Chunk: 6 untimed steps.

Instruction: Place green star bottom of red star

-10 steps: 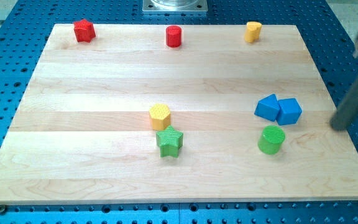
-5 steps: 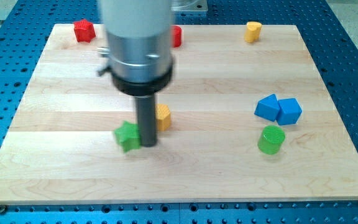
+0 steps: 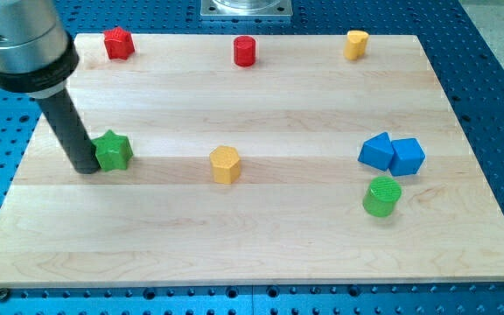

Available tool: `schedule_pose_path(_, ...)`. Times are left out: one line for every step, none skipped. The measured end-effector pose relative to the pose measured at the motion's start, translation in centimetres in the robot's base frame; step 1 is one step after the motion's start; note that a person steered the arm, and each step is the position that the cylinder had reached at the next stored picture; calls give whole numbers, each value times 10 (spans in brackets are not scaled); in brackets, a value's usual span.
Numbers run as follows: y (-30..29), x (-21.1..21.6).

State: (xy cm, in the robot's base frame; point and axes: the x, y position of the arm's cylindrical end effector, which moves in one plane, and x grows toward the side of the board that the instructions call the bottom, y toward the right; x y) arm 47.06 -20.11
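Where my tip (image 3: pixel 87 168) stands, green star (image 3: pixel 113 150) touches its right.

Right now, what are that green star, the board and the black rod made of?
The green star looks like matte plastic, with fine ridges that hint at printing. The board looks like pale wood in glued strips, with visible grain. The rod, down to my tip touching the star's left side, looks dark and smooth; its material is unclear.

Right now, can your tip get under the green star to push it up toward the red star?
Probably yes: my tip rests against the green star's left side, with bare board below it, and nothing stands between it and the red star.
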Motion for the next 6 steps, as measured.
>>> schedule_pose_path(16, -6)
schedule_pose_path(14, 13)
schedule_pose_path(64, 10)
schedule_pose_path(73, -15)
schedule_pose_path(87, -24)
schedule_pose_path(86, -45)
